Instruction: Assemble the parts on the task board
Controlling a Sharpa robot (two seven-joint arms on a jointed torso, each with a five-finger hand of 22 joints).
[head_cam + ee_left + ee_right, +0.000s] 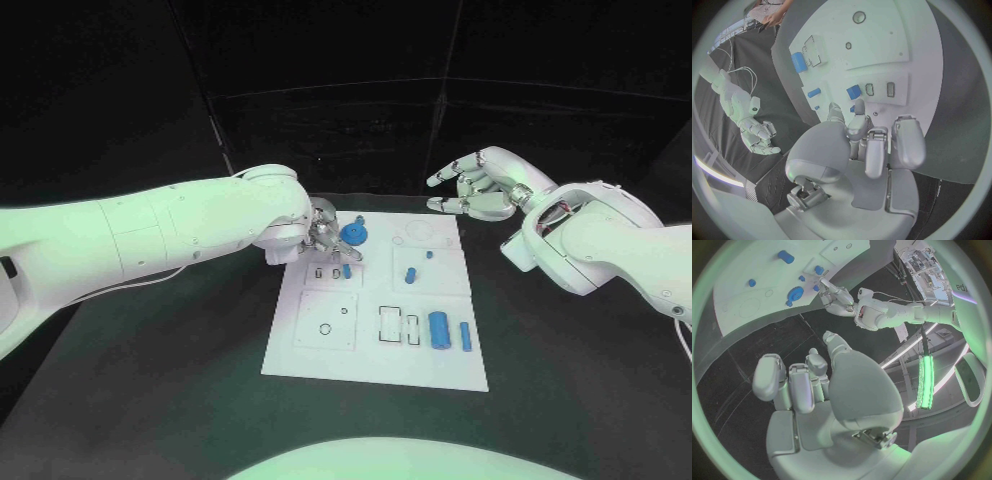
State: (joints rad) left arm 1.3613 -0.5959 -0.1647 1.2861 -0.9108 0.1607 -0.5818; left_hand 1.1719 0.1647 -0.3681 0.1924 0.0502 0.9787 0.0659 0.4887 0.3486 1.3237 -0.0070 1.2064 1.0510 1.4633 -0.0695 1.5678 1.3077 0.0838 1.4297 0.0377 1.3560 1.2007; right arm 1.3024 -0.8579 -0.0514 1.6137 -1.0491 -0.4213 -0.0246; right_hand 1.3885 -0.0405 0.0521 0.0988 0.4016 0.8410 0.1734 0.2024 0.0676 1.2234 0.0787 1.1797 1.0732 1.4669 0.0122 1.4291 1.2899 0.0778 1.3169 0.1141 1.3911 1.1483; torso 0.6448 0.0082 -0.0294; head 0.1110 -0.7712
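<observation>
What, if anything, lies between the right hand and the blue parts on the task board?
Nothing visible does. The right hand hovers open above the far edge of the task board, with bare table and board between it and the nearest blue parts. The left hand works at the board's far left corner, off to the side.

This is a robotics lab or test cell. A black tabletop (173,400) stands before dark panelled walls (433,90), lit by coloured light. On it lies a white task board (378,362) printed with outlined slots and holding small blue parts (438,328). In the right wrist view, a green light strip (926,382) and racks of equipment (926,262) stand behind the setup.
</observation>
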